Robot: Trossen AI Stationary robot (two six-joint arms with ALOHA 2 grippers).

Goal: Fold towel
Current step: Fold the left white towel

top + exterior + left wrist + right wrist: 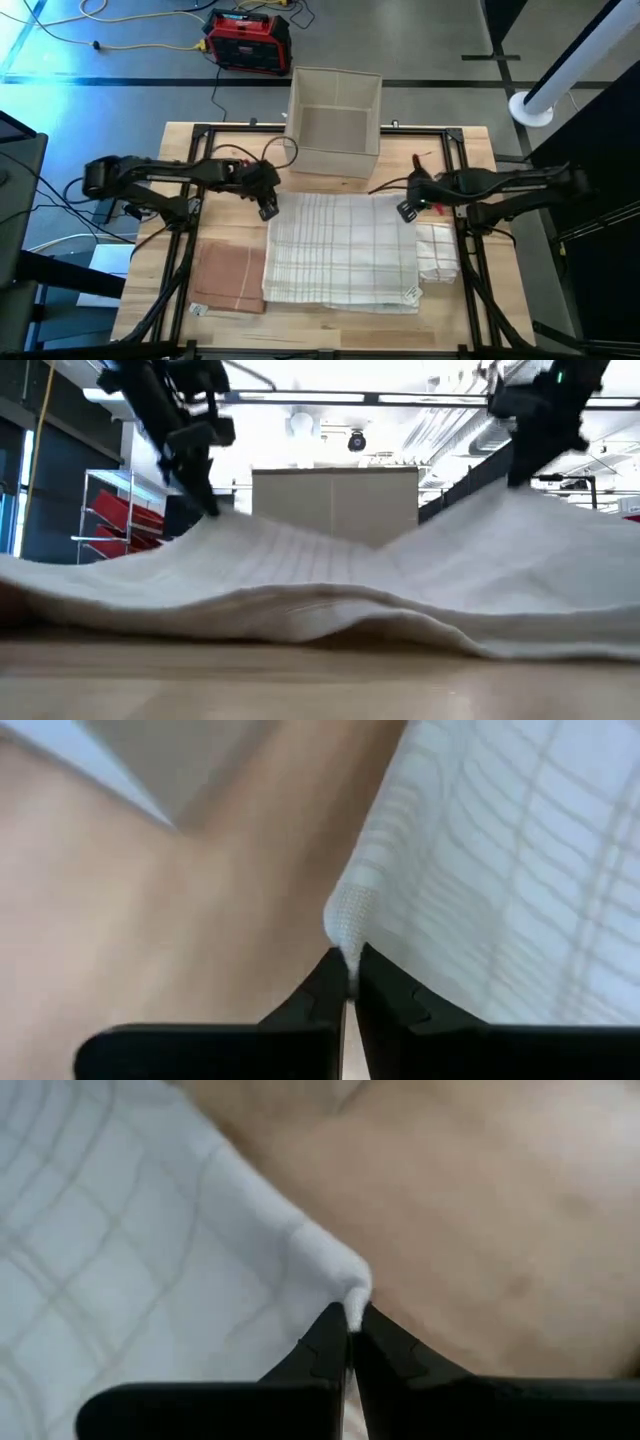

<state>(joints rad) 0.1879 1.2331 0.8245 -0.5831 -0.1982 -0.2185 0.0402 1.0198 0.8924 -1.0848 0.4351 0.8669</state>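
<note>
Your white woven checked towel [340, 248] hangs partly lifted at table centre, its far corners pinched tight: left gripper [268, 209] at 11 o'clock, right gripper [406, 209] at 1 o'clock.

**Workshop floor and ceiling around the table**

A grey floor [420, 40] surrounds the wooden table [180, 140], with a red and black case [248, 40] and yellow cable [130, 45] lying on it. Across the room, red shelving [110, 520] stands under bright ceiling lights [300, 398].
</note>
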